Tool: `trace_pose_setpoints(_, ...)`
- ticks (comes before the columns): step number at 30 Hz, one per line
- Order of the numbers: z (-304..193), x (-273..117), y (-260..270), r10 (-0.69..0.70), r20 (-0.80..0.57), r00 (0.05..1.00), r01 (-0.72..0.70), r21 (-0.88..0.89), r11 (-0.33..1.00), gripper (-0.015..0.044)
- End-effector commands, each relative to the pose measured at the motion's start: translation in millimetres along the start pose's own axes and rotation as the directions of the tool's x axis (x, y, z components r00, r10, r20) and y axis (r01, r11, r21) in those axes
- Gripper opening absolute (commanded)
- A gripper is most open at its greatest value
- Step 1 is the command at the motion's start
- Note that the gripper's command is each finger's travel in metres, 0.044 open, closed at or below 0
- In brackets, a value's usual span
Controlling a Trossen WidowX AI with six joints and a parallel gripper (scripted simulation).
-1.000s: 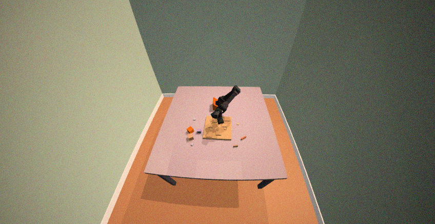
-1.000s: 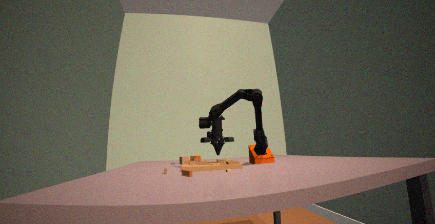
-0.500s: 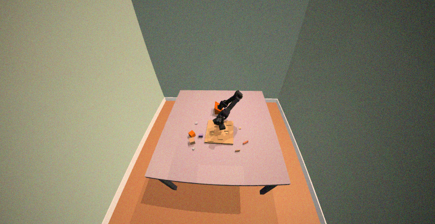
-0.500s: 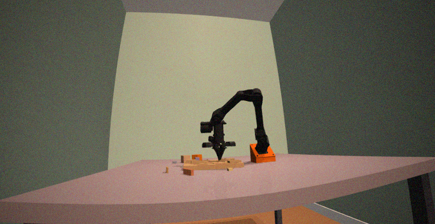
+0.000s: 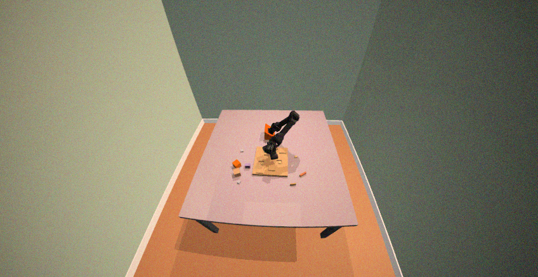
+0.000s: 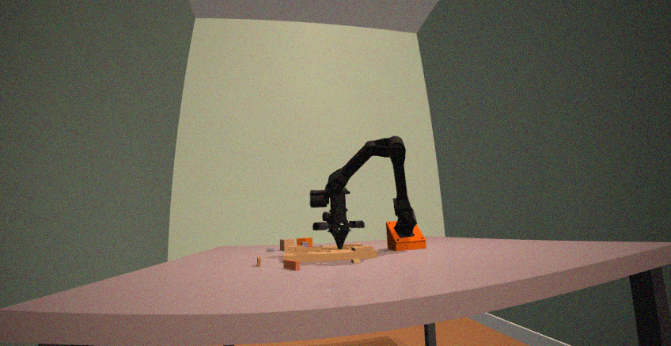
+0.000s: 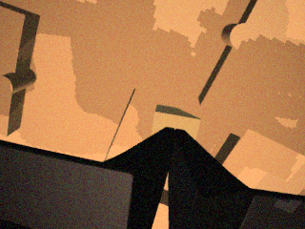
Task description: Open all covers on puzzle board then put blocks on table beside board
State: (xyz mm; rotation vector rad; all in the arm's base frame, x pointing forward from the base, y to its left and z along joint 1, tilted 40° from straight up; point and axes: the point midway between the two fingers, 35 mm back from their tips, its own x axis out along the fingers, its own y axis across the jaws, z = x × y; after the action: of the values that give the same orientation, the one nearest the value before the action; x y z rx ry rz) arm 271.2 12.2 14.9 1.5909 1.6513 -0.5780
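Observation:
The wooden puzzle board [image 5: 255,169] [image 6: 301,256] lies mid-table. My gripper [image 6: 339,247] [image 7: 173,137] is shut and empty, pointing down with its tips low at the board's upper surface. In the wrist view a small pale yellow peg [image 7: 176,123] stands right by the fingertips; whether they touch it is unclear. Dark slots and two round notches show on the board around it. The hand and its shadow hide part of the board in the top view, so I cannot tell how every cover stands or whether any well holds a block.
Left of the board lie an orange cube [image 5: 236,163], a tan block [image 5: 236,172], a purple block [image 5: 247,165] and small pale pieces. At its right are a red-orange bar [image 5: 302,173] [image 6: 290,264], a thin brown bar [image 5: 292,184] [image 6: 258,261] and a small yellow piece [image 5: 296,156] [image 6: 355,260].

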Motion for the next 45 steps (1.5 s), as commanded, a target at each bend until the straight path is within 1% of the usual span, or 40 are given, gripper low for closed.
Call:
trace_pose_setpoints(1, -3.2, 1.2, 1.0, 0.004, -0.004, 1.000, -0.004, 0.004, 1.000, 0.0000)
trace_pose_setpoints(8, -11.8, 3.5, 2.2, 0.004, -0.005, 1.000, -0.004, 0.006, 1.000, 0.0000)
trace_pose_setpoints(34, -12.0, 3.5, 1.6, 0.004, -0.005, 1.000, -0.004, 0.006, 1.000, 0.0000)
trace_pose_setpoints(39, -12.0, 3.6, 1.5, 0.004, -0.005, 1.000, -0.004, -0.084, 0.996, 0.0000)
trace_pose_setpoints(45, -12.3, 3.5, 1.6, 0.004, -0.005, 1.000, -0.004, -0.084, 0.996, 0.0000)
